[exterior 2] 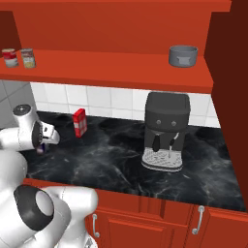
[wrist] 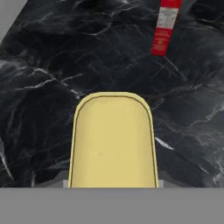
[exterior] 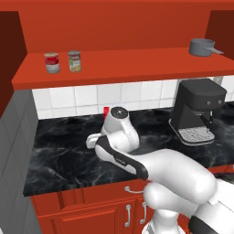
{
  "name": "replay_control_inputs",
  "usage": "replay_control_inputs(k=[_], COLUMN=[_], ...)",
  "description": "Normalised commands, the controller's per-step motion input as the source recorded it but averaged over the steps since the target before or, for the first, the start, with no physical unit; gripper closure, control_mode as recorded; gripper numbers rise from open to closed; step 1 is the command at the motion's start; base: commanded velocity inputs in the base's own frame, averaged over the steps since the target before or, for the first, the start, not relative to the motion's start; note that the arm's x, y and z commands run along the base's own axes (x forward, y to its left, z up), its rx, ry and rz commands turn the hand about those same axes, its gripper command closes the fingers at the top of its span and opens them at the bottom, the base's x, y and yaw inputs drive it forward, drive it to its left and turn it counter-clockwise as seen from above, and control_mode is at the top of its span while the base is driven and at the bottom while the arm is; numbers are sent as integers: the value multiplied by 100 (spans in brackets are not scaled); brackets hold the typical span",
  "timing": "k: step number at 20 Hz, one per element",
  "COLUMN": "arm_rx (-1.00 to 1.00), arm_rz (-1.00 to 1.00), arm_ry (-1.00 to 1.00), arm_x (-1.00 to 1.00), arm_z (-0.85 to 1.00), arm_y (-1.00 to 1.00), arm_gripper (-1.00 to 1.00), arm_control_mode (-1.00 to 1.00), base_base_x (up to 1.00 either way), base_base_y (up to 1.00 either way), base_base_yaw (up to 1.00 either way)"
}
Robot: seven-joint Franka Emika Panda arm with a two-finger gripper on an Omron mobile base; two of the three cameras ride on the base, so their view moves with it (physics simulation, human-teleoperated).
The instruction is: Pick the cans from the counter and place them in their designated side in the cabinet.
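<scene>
Your gripper (exterior 2: 44, 145) sits low over the counter (exterior: 64, 151) at the left end, jaws drawn narrow around the rectangular tin (wrist: 113, 140). In the hand view that tin rises from 6 o'clock as a plain yellow face with a thin raised rim, rounded corners at its far end, long axis running 6 to 12 o'clock, away from the fingers. No lettering reads on that yellow face. In the right base view you catch only a sliver of dark blue (exterior 2: 40, 149) under the hand, just above the marble; whether it still touches the counter, you cannot tell.

The round can (exterior: 74, 61) with the yellow-green label stands upright on the cabinet (exterior: 137, 64) shelf, at the left end, just to the 3 o'clock side of the red-and-white can (exterior: 52, 62). Both labels are too small to read.

The tall red-and-white box (exterior 2: 80, 122) stands upright on the counter near the white tiles (exterior: 82, 98); in the hand view it lies toward 1 o'clock of the tin, well apart, with small print on a white panel you cannot make out.

The black coffee machine (exterior: 199, 112) stands on the counter's right part, no brand legible. A grey pot (exterior 2: 183, 54) sits on the shelf's right end, above it.
</scene>
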Motion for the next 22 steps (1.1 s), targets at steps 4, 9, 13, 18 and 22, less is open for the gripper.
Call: replay_control_inputs(k=[4,9,13,18,22], arm_rx=[0,0,-1,-2,-4], arm_rz=[11,13,12,10,6], arm_ry=[-3,-6,-10,-11,-8], arm_x=[-50,-52,-52,-53,-52], arm_z=[39,41,39,38,36], arm_y=[-8,-11,-9,-10,-11], arm_gripper=[100,100,100,100,100], arm_control_mode=[-100,-100,-100,-100,-100], base_base_x=[0,0,0,0,0], base_base_y=[0,0,0,0,0], base_base_yaw=[0,0,0,0,0])
